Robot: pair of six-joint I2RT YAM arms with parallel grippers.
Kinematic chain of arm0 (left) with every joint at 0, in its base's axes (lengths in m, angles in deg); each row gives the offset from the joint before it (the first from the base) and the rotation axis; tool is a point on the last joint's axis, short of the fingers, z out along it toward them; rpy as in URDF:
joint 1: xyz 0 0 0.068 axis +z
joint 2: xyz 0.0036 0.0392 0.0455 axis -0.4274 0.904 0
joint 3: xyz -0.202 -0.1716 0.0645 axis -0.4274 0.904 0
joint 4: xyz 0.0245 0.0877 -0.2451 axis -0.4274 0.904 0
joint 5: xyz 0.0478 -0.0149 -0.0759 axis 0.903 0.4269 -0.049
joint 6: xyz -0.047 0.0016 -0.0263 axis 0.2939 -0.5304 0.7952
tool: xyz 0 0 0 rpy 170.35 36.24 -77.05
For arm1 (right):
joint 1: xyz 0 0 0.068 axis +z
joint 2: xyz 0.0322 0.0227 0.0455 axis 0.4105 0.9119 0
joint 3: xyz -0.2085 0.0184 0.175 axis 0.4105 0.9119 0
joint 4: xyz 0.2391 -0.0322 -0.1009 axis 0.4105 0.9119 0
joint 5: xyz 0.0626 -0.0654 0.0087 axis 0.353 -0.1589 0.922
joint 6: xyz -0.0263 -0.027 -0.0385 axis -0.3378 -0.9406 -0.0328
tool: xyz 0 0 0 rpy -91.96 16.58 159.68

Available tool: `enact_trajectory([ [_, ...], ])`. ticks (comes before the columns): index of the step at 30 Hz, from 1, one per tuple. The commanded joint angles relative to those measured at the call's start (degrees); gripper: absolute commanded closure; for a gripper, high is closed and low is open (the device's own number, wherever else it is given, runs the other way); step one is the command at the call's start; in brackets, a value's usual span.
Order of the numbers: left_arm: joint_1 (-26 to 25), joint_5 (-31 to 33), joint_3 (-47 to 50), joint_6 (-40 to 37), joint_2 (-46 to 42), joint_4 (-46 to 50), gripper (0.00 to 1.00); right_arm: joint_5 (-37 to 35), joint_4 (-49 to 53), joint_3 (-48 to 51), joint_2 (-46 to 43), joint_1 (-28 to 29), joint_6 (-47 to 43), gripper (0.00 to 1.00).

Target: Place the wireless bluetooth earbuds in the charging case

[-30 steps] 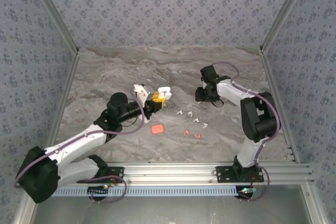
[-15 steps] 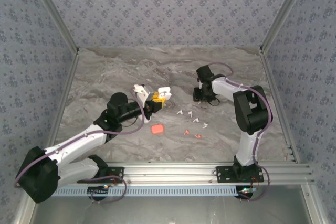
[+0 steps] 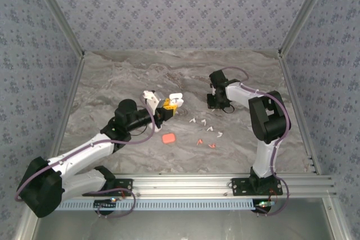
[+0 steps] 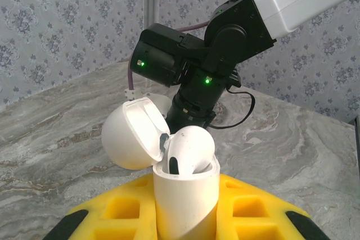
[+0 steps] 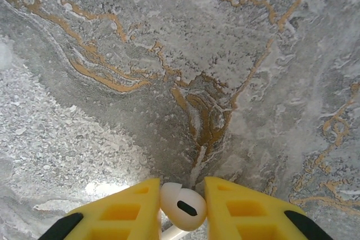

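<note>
Toward the middle of the table (image 3: 112, 77), the left gripper (image 4: 185, 220) clamps a white charging case (image 4: 185, 195) upright, its lid (image 4: 132, 136) hinged open and a white earbud (image 4: 190, 149) seated inside. Farther right, the right gripper (image 5: 182, 190) pinches a second earbud (image 5: 183, 206) between closed yellow fingers (image 5: 126, 209), low over the marble. Loose white earbuds (image 3: 210, 128) and red earbuds (image 3: 212, 145) lie scattered near a red case (image 3: 168, 137).

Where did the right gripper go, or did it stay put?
Yes, it moved. The right gripper slid a little to the left, away from the rail on the table's right side.
</note>
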Motion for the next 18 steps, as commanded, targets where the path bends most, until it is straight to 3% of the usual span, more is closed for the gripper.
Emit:
enact_trajectory([
  [1, -0.37, 0.48, -0.66, -0.90, -1.12, -0.45, 1.00, -0.34, 1.04, -0.33, -3.63, 0.73, -1.68, 0.75],
  [11, -0.40, -1.42, -1.67, 2.88, 3.52, -4.92, 1.00, -0.52, -3.01, 7.69, -26.43, 2.93, -7.36, 0.75],
  [18, -0.58, -3.31, -5.15, 7.88, 10.04, -8.15, 1.00, 2.15, -11.43, 12.13, -41.85, 8.37, -9.91, 0.74],
])
